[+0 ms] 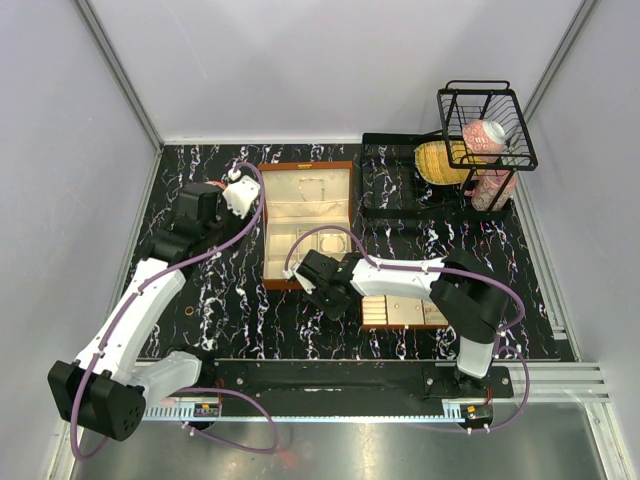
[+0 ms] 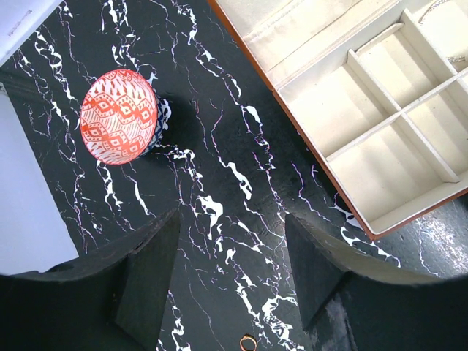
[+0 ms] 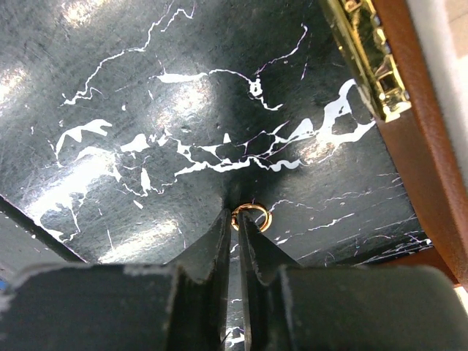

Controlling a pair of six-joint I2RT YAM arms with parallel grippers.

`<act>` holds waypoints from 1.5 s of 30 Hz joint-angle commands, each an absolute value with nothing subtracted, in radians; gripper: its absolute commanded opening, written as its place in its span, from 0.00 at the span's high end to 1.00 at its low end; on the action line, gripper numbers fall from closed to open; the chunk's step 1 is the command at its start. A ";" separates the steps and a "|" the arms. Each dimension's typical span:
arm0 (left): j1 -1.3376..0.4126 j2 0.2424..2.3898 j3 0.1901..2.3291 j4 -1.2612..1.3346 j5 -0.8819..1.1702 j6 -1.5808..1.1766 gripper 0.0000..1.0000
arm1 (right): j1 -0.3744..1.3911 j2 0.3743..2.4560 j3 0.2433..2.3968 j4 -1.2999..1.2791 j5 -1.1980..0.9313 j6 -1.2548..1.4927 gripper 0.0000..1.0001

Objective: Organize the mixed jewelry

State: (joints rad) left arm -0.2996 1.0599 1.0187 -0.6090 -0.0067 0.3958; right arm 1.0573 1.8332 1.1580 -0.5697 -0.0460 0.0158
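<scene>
My right gripper point(image 3: 236, 213) is shut on a small gold ring point(image 3: 253, 218), pinching its left edge at the fingertips close over the black marble table. In the top view this gripper point(image 1: 300, 272) is at the front edge of the brown wooden box point(image 1: 305, 215). A silvery wire hoop point(image 1: 335, 243) lies in a box compartment. My left gripper point(image 2: 230, 241) is open and empty above the table, left of the box point(image 2: 314, 157); it also shows in the top view point(image 1: 238, 190). A tiny coppery ring point(image 2: 248, 342) lies on the table below it.
A red patterned bowl point(image 2: 117, 115) stands on the table left of the box. A flat cream compartment tray point(image 1: 400, 311) lies under the right arm. A black wire basket point(image 1: 487, 125) with pink cans and a black rack point(image 1: 400, 175) stand at the back right. The box's brass fitting point(image 3: 365, 58) is near the right fingers.
</scene>
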 commanded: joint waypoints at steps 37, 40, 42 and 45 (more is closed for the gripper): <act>-0.261 1.088 1.219 -0.702 0.903 0.391 0.35 | 0.908 1.439 1.560 -0.986 -0.676 -0.376 1.00; -0.262 1.095 1.239 -0.718 1.027 0.414 0.35 | 0.905 1.431 1.595 -1.012 -0.742 -0.397 1.00; -0.262 1.095 1.246 -0.726 1.107 0.448 0.36 | 0.904 1.431 1.621 -1.023 -0.768 -0.403 1.00; -0.262 1.082 1.250 -0.726 1.173 0.498 0.36 | 0.897 1.437 1.669 -1.057 -0.818 -0.411 1.00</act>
